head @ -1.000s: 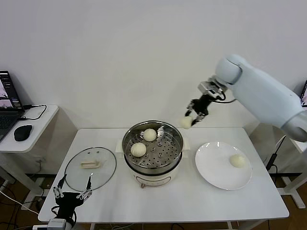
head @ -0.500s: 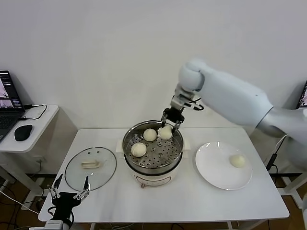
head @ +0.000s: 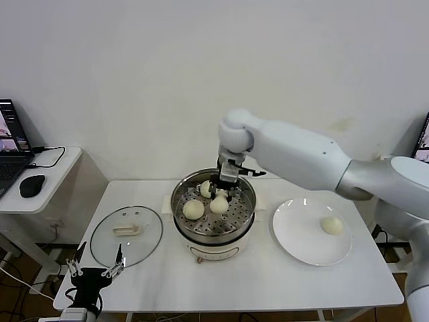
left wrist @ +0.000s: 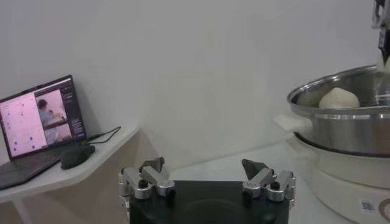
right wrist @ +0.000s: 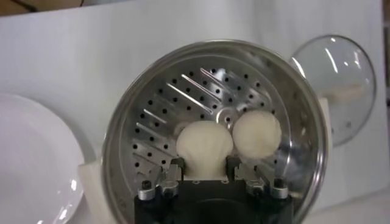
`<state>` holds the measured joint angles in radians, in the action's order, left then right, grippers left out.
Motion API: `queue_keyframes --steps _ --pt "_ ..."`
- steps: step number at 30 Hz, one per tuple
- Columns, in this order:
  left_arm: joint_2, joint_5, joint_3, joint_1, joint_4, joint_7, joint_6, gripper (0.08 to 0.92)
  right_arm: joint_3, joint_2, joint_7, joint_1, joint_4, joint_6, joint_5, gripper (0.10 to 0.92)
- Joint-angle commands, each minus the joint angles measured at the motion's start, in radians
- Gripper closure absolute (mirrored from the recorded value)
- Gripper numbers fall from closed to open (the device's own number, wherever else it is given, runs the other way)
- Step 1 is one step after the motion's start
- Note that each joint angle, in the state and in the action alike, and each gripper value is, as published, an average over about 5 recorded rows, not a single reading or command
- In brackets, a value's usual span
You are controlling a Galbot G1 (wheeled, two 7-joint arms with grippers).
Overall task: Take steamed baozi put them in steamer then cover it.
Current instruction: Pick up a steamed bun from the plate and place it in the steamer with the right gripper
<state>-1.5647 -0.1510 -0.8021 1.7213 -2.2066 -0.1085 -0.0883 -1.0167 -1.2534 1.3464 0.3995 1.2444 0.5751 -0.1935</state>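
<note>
right gripper [head: 220, 195] gripping baozi [right wrist: 204, 146] inside steamer [head: 179, 201]

The left gripper [left wrist: 207, 178] hangs low with its two dark-tipped fingers [left wrist: 152, 167] spread wide, nothing between them. Beyond it, the shiny steel steamer [left wrist: 341, 122] stands on its white base on the white table [left wrist: 231, 167], and one steamed baozi [left wrist: 339, 98] shows over its rim. Off to the other side, an open laptop [left wrist: 39, 115] and a dark mouse [left wrist: 76, 156] sit on a side desk [left wrist: 91, 164].
</note>
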Motion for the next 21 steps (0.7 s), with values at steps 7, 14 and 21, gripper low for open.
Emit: queue_keyframes --steps 7,14,21 --pt "-0.001 0.002 0.001 -0.002 0.001 0.0 0.001 0.177 -0.027 -0.026 -0.017 -0.063 0.067 0.02 -0.091 0.584" --pt "-0.002 0.003 0.0 -0.005 0.007 0.0 0.001 0.177 -0.032 -0.036 -0.015 -0.071 0.069 0.01 -0.087 0.584" --pt "-0.003 0.003 0.001 -0.006 0.009 0.0 0.002 0.177 -0.034 -0.031 -0.01 -0.074 0.061 -0.002 -0.088 0.584"
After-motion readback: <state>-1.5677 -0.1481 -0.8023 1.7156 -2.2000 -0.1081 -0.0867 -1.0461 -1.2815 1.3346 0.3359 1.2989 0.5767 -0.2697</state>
